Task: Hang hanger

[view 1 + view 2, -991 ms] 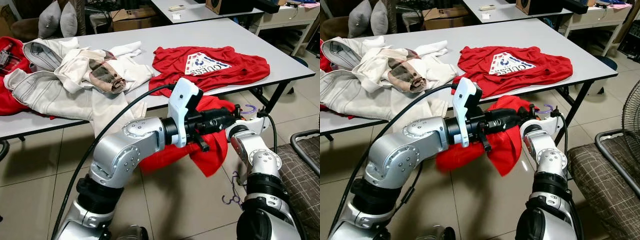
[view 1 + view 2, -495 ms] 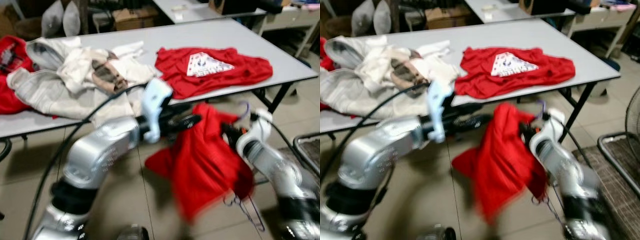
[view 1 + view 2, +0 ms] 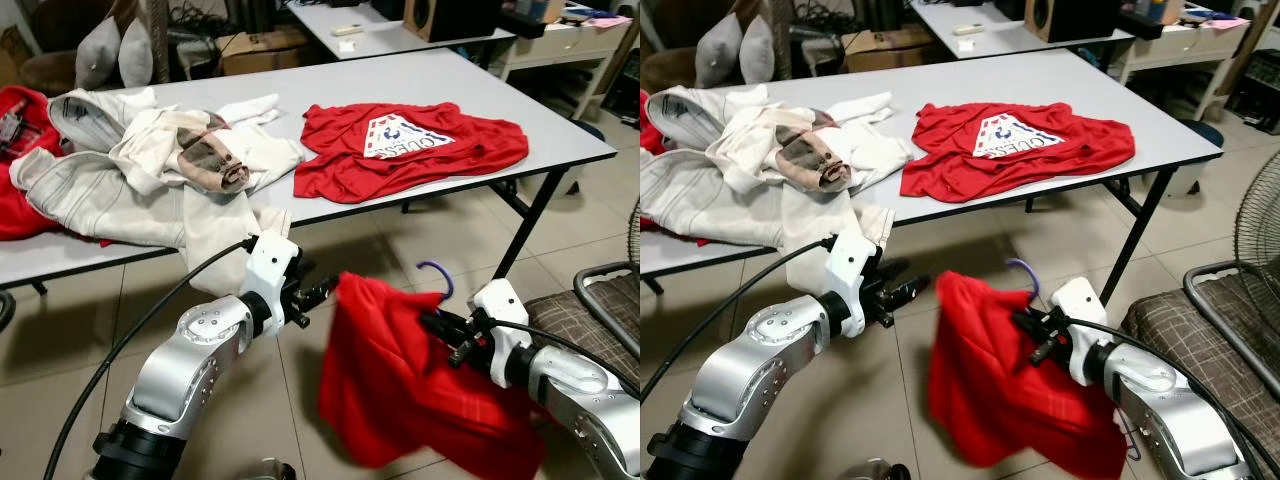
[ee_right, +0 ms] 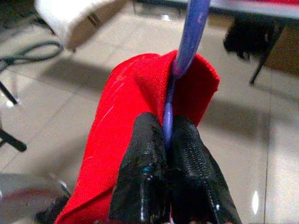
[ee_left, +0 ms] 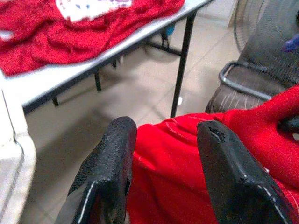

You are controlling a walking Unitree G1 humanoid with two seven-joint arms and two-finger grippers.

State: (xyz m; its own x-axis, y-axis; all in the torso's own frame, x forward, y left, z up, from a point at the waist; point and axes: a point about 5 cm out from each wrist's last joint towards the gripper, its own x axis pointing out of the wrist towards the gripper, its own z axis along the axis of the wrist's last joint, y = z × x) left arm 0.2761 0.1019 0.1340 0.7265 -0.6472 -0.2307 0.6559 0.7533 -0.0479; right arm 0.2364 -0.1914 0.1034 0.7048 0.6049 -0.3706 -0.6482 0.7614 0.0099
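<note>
A purple hanger [image 3: 437, 272] carries a red shirt [image 3: 405, 395] that droops toward the floor in front of the table. My right gripper [image 3: 447, 337] is shut on the hanger's neck [image 4: 187, 42], just below the hook, with red cloth [image 4: 135, 102] bunched around its fingers. My left gripper [image 3: 318, 297] is open just left of the shirt's upper edge. The left wrist view shows its two fingers [image 5: 110, 168] spread apart with the shirt [image 5: 173, 154] beyond them and nothing gripped.
The grey table [image 3: 560, 130] stands ahead, bearing another red shirt [image 3: 410, 145] and a heap of white clothes [image 3: 150, 170]. Its black leg [image 3: 525, 225] is near the hanger. A chair [image 3: 590, 305] and a fan [image 3: 1260, 215] stand at the right.
My left gripper has let go of the red shirt and drawn back to the left. My right arm has come lower and nearer, and the shirt now hangs from the hanger.
</note>
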